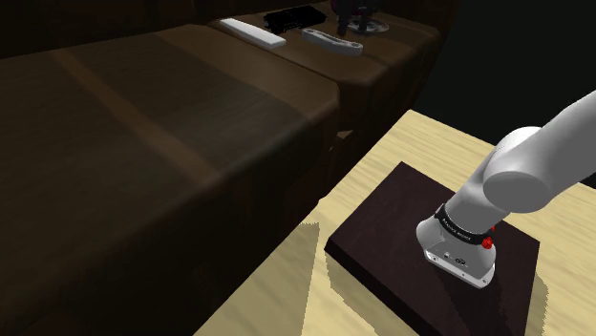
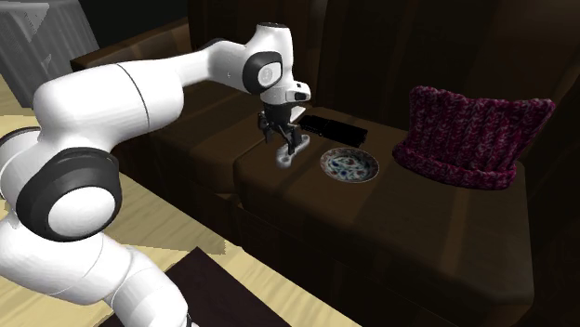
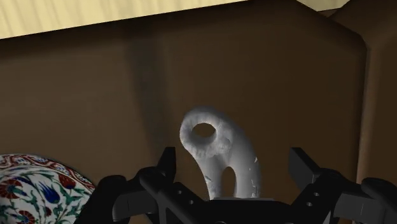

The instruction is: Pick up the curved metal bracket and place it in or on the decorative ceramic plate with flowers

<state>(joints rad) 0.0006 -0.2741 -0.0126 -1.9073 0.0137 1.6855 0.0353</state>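
- As my gripper hangs low over the dark brown seat cushion, its two black fingers stand wide apart, open and touching nothing.
- The curved bracket, drawn pale grey, lies on the cushion directly below me, between the fingers with a gap on each side; it is not yet held.
- Its long axis runs away from my palm, crossing the line between the fingertips nearly at right angles, the end with the round hole farthest from me. By my judgement, closing from here would take it across its narrow width, so the coming move calls for a straight descent, not a turn of the wrist.
- The flowered plate sits on the same cushion, just beside the bracket, on the second exterior view's right.
- The plate holds nothing; only its red, blue and green pattern shows inside.
- A flat black object lies behind the plate, and a knitted purple hat rests well apart, farther to that view's right; neither blocks the short carry, as I judge it.
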